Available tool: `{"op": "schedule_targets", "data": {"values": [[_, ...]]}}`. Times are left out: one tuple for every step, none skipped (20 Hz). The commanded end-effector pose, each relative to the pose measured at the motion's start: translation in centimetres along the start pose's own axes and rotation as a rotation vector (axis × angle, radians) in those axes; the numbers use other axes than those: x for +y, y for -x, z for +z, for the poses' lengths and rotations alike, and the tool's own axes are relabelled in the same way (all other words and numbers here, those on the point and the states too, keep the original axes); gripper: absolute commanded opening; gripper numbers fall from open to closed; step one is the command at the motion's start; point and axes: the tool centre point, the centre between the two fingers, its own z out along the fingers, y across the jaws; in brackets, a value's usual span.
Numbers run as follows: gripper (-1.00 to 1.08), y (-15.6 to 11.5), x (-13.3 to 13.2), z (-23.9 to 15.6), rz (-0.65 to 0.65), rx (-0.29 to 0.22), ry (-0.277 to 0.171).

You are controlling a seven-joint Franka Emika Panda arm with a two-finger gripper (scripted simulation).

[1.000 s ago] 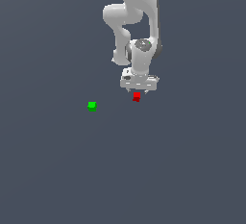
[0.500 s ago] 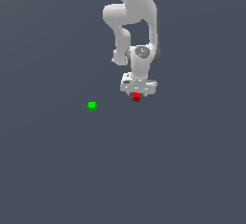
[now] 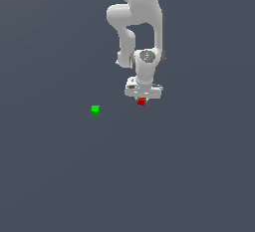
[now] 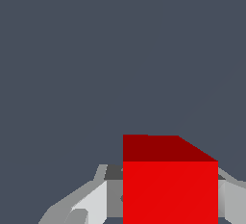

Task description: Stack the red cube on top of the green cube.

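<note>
Since a second ago our claw has sunk onto the red cube, apparently gripping its flat sides. It looks light, rigid. The green cube sits well apart.

I see flat, even, moderately dim lighting in both views. The slate surface shows no glare or clear cast shadows. Edges render coarse and slightly soft. The red cube top face reads brighter than its front.
</note>
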Motion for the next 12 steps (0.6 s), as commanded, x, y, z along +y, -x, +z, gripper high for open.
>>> {"op": "schedule_targets", "data": {"values": [[-1.0,-0.02,0.02,0.05,0.0,0.0,0.0],[-1.0,-0.02,0.02,0.05,0.0,0.0,0.0],[-1.0,-0.02,0.02,0.05,0.0,0.0,0.0],[-1.0,-0.02,0.02,0.05,0.0,0.0,0.0],[-1.0,-0.02,0.02,0.05,0.0,0.0,0.0],[-1.0,-0.02,0.02,0.05,0.0,0.0,0.0],[-1.0,-0.01,0.01,0.02,0.0,0.0,0.0],[-1.0,-0.01,0.01,0.0,0.0,0.0,0.0],[-1.0,-0.01,0.01,-0.06,0.0,0.0,0.0],[-1.0,0.0,0.01,-0.16,0.0,0.0,0.0],[-1.0,0.0,0.01,-0.3,0.0,0.0,0.0],[-1.0,0.01,0.02,-0.48,0.0,0.0,0.0]]}}
